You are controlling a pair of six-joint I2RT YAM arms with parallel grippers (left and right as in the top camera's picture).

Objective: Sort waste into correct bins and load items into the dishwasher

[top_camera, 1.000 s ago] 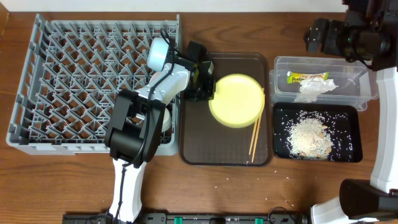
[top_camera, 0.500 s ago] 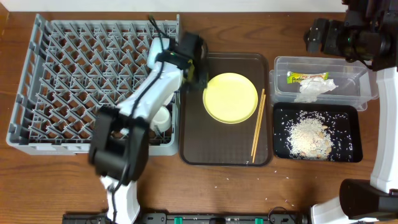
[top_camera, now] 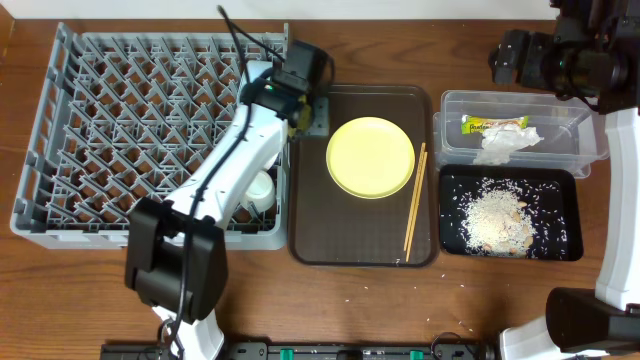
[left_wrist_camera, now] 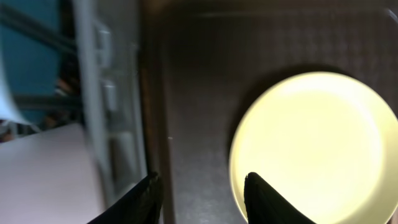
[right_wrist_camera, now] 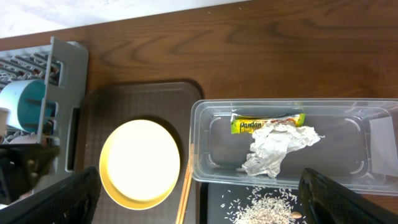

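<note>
- Now: left gripper (left_wrist_camera: 202, 199) hovers over the brown rectangular serving tray (top_camera: 310, 235), jaws partly apart, only bare tray between them.
- Round yellow plate (left_wrist_camera: 311, 149) lies flat just beside one fingertip; contact cannot be told. Probably the next item for loading.
- Large grey plastic lattice dish rack (top_camera: 120, 120) borders the gripper's other side, so the carry should be short.
- Pair of wooden chopsticks (top_camera: 413, 200) lies beyond the plate, along its far edge.
- Right gripper (right_wrist_camera: 202, 196) hangs wide and empty above the clear plastic tub (right_wrist_camera: 208, 155), which holds the green-yellow snack wrapper (right_wrist_camera: 267, 122) and crumpled white paper napkin (right_wrist_camera: 277, 146); that waste looks sorted.
- The flat plate offers only its rim: expect an edge pinch.
</note>
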